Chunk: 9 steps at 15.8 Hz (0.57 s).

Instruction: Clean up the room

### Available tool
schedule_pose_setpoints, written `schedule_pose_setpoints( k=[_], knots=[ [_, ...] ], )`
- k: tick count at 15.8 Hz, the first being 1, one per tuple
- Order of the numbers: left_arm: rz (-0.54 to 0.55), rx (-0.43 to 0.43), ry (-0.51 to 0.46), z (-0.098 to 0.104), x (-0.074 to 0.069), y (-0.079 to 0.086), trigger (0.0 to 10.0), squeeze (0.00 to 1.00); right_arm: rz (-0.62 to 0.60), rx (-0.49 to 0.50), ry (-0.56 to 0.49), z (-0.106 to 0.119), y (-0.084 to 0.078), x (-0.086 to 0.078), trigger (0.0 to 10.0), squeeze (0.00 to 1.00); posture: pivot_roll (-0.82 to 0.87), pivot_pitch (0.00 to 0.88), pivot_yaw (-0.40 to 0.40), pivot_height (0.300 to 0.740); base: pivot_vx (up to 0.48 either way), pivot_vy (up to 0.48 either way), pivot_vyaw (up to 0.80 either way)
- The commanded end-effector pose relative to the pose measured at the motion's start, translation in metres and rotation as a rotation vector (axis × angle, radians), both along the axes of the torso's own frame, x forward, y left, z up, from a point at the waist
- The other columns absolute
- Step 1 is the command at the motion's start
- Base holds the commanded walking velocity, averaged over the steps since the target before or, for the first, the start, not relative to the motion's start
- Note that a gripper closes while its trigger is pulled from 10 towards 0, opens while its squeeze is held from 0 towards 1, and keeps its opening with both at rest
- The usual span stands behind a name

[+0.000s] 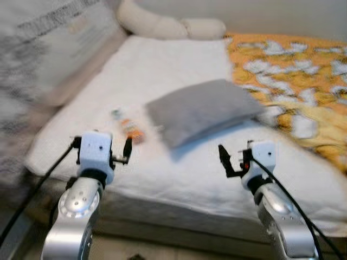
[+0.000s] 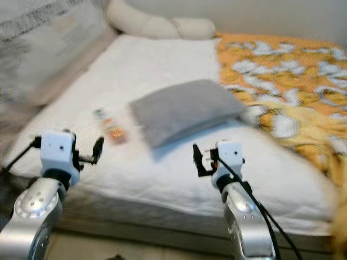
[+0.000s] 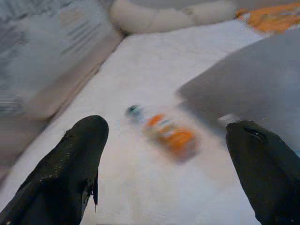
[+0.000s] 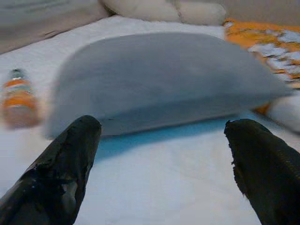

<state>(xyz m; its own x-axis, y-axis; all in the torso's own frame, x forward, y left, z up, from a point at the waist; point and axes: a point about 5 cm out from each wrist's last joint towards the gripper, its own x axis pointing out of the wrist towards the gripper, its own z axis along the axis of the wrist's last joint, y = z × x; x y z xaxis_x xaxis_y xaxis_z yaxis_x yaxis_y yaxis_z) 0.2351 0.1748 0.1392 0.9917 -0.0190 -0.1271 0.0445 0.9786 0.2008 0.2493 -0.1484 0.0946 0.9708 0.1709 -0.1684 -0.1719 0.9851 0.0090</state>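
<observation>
Left claw point(image 3: 164, 159) apart facing bottle point(image 3: 164, 132), right claw point(image 4: 159, 164) apart facing pillow point(image 4: 164, 79)

I see the bed point(image 1: 179, 59) straight ahead of me. A pillow point(image 1: 203, 110) lies near its middle, and a small bottle point(image 1: 132, 130) lies on the sheet just left of the pillow. A patterned blanket point(image 1: 295, 81) covers the bed's right side. A long bolster point(image 1: 168, 24) lies across the far end. My left hand point(image 1: 128, 147) hangs before the bottle, my right hand point(image 1: 234, 160) before the pillow.
</observation>
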Motion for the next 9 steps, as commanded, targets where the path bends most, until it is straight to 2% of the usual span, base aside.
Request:
schedule_pose_setpoints(
  k=[1, 4, 6, 9],
  knots=[
    [-0.002, 0.011, 0.002, 0.0007, 0.0008, 0.0008, 10.0, 0.0, 0.0, -0.001, -0.023, 0.0054, 0.001, 0.0024, 10.0, 1.0, 0.06, 0.0, 0.003, 0.74, 0.0, 0.428, 0.0],
    [-0.005, 0.012, 0.0, 0.0007, 0.0019, 0.0001, 10.0, 0.0, -0.002, 0.001, -0.025, 0.0052, 0.0009, 0.003, 10.0, 1.0, 0.06, 0.0, 0.004, 0.74, 0.0, 0.428, 0.0],
    [-0.036, 0.033, -0.018, 0.0031, 0.0034, -0.0017, 10.0, 0.0, -0.002, 0.003, -0.028, 0.006, 0.0018, 0.0038, 10.0, 1.0, 0.06, 0.0, 0.003, 0.74, 0.0, 0.0, 0.0],
    [-0.006, -0.004, -0.013, 0.0019, 0.0045, -0.003, 10.0, 0.0, 0.007, 0.0, -0.035, 0.0084, 0.0034, 0.0062, 10.0, 1.0, 0.06, 0.0, -0.003, 0.74, 0.0, -0.48, 0.0]
  ],
)
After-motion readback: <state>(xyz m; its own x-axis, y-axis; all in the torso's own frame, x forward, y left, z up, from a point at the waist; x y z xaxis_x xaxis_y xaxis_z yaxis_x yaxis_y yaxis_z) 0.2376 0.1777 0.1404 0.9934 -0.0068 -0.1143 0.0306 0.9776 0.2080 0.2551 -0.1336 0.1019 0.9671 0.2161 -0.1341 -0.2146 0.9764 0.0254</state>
